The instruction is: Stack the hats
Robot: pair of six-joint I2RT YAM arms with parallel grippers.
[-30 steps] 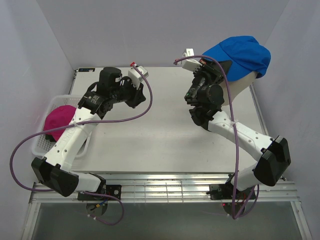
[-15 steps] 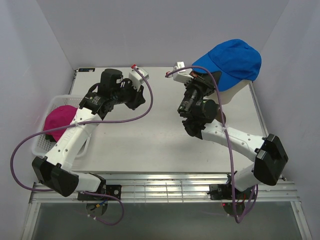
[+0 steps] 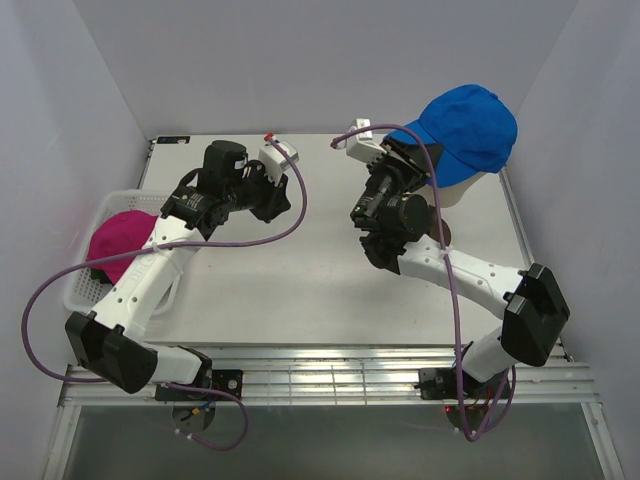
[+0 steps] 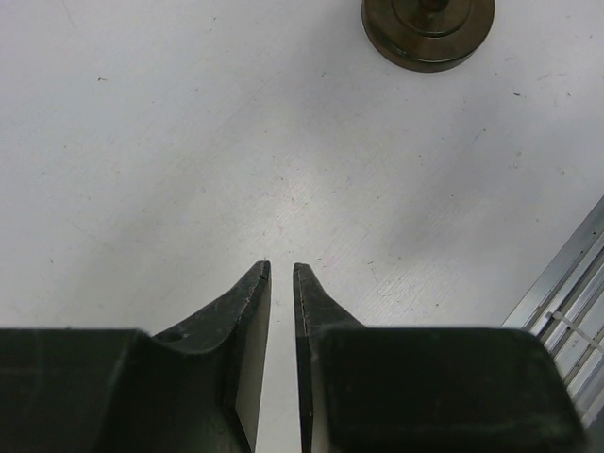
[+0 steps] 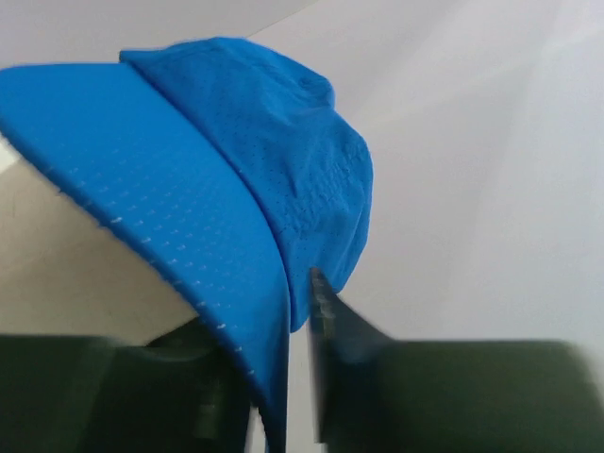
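Mannequin head [image 3: 468, 190] mostly hidden under blue cap [image 3: 465, 125] and right arm; only cream sliver showing. Pink cap [image 3: 118, 240] in white basket [image 3: 85, 290] at left table edge, partly covered by left arm. Right gripper [image 5: 283, 321] blurred, one finger behind brim; jaws slightly apart around brim edge, pale gap beside other finger. Left gripper [image 4: 280, 274] narrowly apart, empty, above bare white table [image 4: 142, 142]; dark round base [image 4: 427, 28] beyond. Pale lilac walls around. Since a second ago: blue cap shifted left with right wrist; left arm unchanged.
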